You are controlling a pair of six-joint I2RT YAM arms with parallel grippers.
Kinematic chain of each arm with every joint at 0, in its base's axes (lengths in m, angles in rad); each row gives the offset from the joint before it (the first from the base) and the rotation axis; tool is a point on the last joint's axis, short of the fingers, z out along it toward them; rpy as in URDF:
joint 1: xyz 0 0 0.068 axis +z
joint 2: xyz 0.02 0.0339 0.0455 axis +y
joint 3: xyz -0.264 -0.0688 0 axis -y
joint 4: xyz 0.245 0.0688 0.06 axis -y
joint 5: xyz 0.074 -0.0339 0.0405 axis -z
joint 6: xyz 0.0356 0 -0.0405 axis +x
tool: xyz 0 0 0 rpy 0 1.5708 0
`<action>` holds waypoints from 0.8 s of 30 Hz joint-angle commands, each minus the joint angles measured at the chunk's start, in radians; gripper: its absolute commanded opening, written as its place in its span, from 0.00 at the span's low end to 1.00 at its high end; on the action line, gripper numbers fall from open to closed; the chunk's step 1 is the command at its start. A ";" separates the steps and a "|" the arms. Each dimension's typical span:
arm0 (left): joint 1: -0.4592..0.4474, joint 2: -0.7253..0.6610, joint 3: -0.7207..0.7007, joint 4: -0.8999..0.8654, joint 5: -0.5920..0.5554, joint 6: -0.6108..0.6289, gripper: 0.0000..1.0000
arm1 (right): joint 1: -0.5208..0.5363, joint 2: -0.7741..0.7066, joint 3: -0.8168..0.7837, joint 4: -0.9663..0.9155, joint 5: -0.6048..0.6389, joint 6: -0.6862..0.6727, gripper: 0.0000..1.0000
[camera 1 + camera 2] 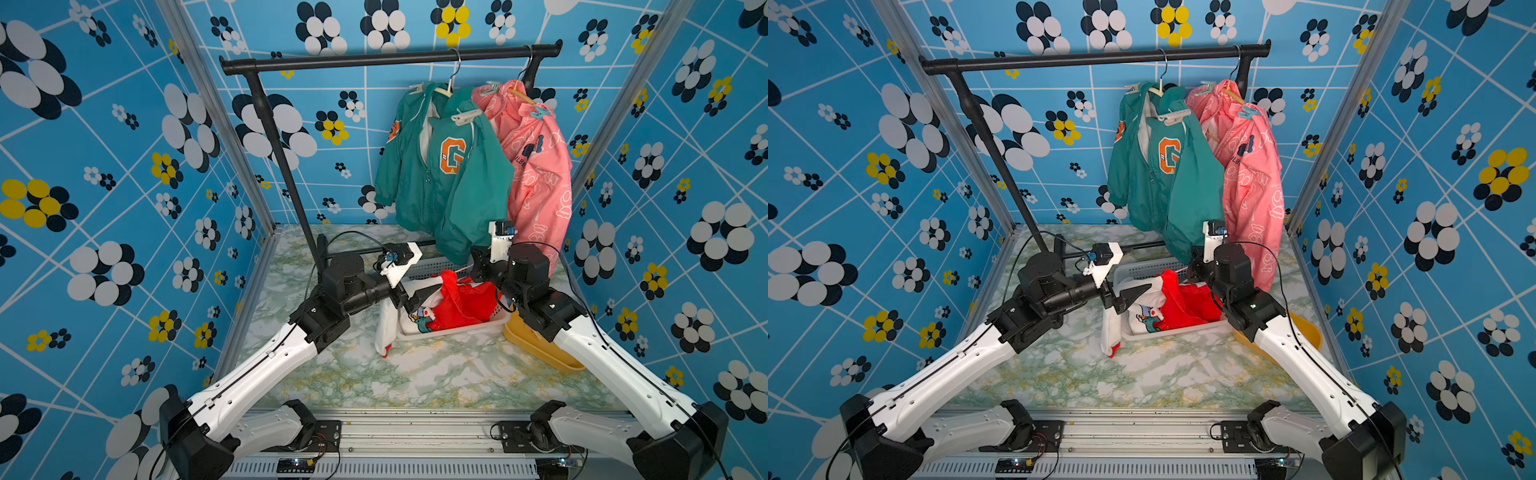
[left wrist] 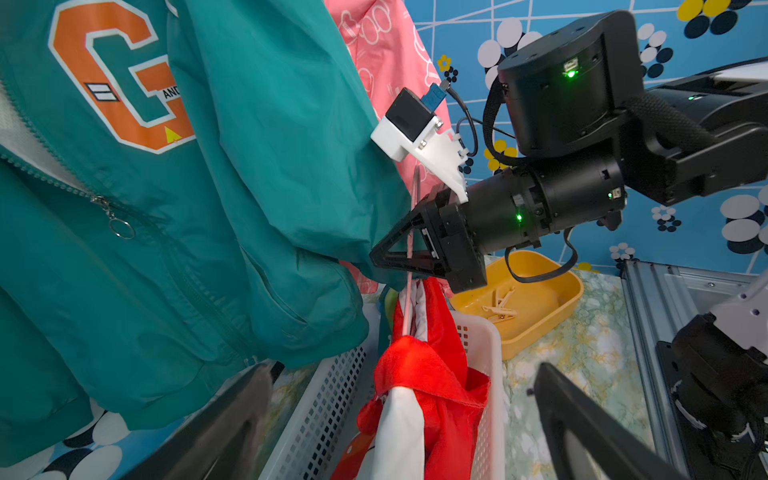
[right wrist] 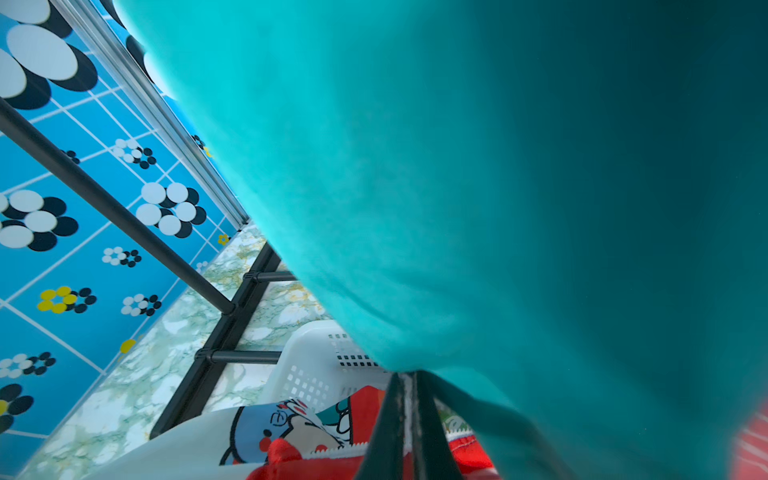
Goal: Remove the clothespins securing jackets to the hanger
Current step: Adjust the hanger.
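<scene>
Facing you: marbled tabletop (image 1: pixel 415 374), blue flowered walls (image 1: pixel 124 166), black rack (image 1: pixel 374 58) beyond both jaws. Your left gripper (image 2: pixel 401 370) holds its jaws spread, the red jacket (image 2: pixel 432 365) just ahead in a white basket (image 2: pixel 324 407). Your right gripper (image 2: pixel 374 255) pinches a thin pale rod (image 2: pixel 406 309) rising from that jacket; the green jacket (image 2: pixel 270 166) drapes against its jaws, the pink jacket (image 1: pixel 540 174) beyond. Above the jaws, clothespins (image 1: pixel 465 117) clip both hung jackets; loose clothespins (image 2: pixel 500 307) lie in the yellow tray (image 2: pixel 557 303) behind the right jaws.

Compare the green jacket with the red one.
The green jacket hangs from the rail; the red jacket lies bunched in the white basket. The green jacket carries clothespins at its shoulders; the red jacket shows none. Green jacket: orange G; red jacket: white sleeves.
</scene>
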 commanded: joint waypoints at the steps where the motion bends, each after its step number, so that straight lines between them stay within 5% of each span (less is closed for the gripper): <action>1: -0.023 0.021 0.030 -0.023 -0.127 -0.066 0.99 | 0.018 0.025 0.052 0.017 0.080 -0.040 0.00; 9: -0.212 0.064 0.009 0.042 -0.579 -0.037 0.95 | 0.019 0.147 0.139 0.030 0.125 -0.014 0.00; 24: -0.290 0.196 -0.047 0.128 -0.730 -0.144 0.99 | 0.019 0.199 0.178 0.004 0.151 0.038 0.00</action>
